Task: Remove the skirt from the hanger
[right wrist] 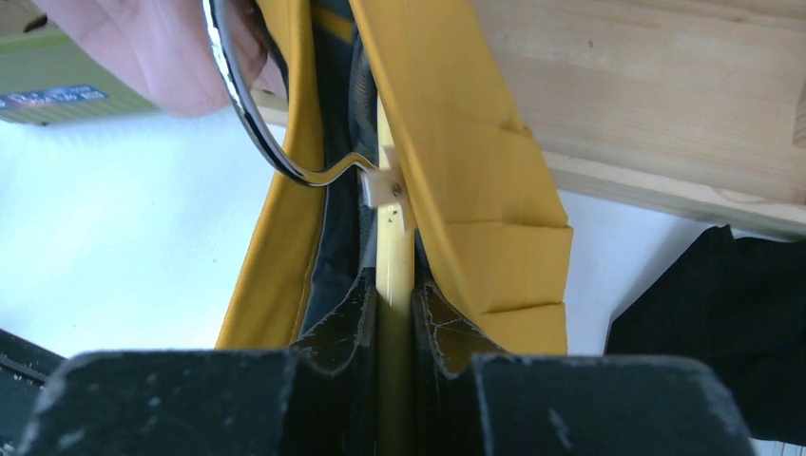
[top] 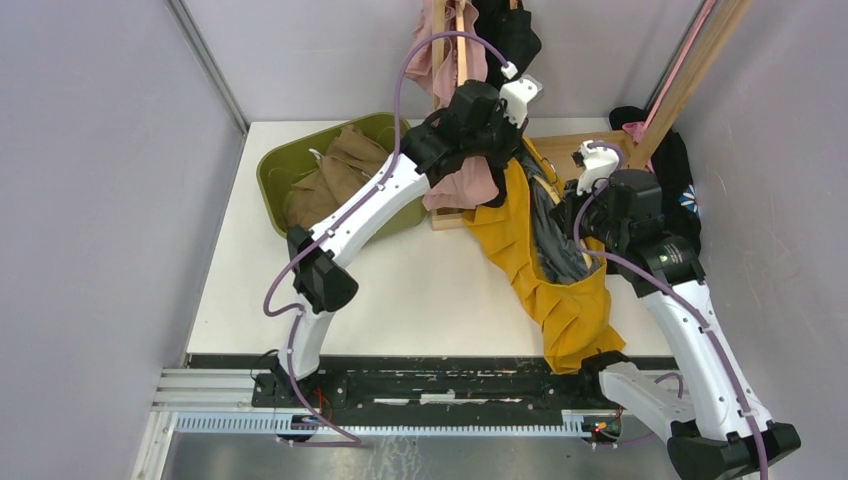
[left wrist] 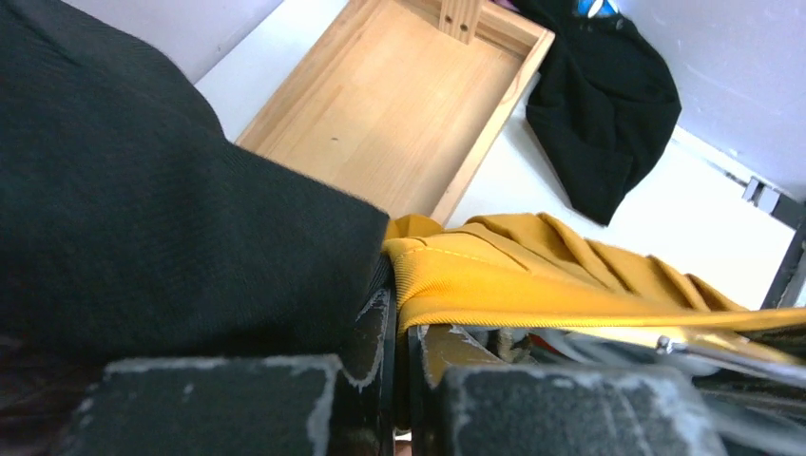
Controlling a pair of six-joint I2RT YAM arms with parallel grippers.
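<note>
The mustard-yellow skirt [top: 560, 290] hangs from near the wooden rack down to the table's front edge. My left gripper [top: 505, 155] is at its upper end. In the left wrist view that gripper [left wrist: 404, 304] is shut, with the corner of the skirt's ribbed waistband [left wrist: 532, 275] pinched at its fingertips. My right gripper [top: 573, 212] reaches into the skirt from the right. In the right wrist view it [right wrist: 394, 294] is shut on the hanger's cream bar [right wrist: 394, 242], between the skirt's two sides [right wrist: 456, 142]. The hanger's metal hook [right wrist: 249, 133] curves up to the left.
A green bin [top: 275, 170] of brown clothes stands at the back left. The wooden rack's tray base [left wrist: 399, 104] lies behind the skirt, with a black garment [left wrist: 608, 104] at its right. A black knit garment [left wrist: 143, 190] presses against my left gripper. A pink garment [top: 460, 185] hangs nearby.
</note>
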